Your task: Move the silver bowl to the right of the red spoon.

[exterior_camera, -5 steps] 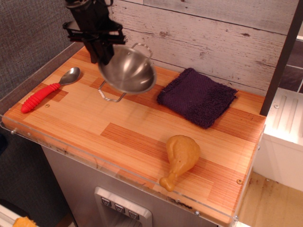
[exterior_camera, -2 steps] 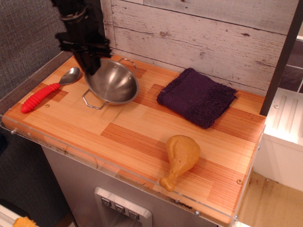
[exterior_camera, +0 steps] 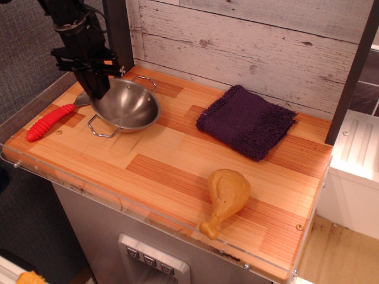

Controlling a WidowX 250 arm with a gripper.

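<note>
Silver bowl (exterior_camera: 125,106), left rim clenched in gripper (exterior_camera: 95,89) jaws, on worktop (exterior_camera: 166,165) just right of red spoon (exterior_camera: 52,118).

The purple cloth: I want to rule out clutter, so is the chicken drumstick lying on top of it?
No, the drumstick lies on bare wood near the front edge, apart from the purple cloth.

Setting: a mock kitchen test station. Evidence: a butcher-block wooden counter (exterior_camera: 177,160) edged with clear acrylic, a whitewashed plank backdrop (exterior_camera: 249,41) behind the gripper (exterior_camera: 95,89), and a toy chicken drumstick (exterior_camera: 225,198) and purple cloth (exterior_camera: 246,121) to its right. A grey panel with buttons (exterior_camera: 151,260) sits below.
</note>
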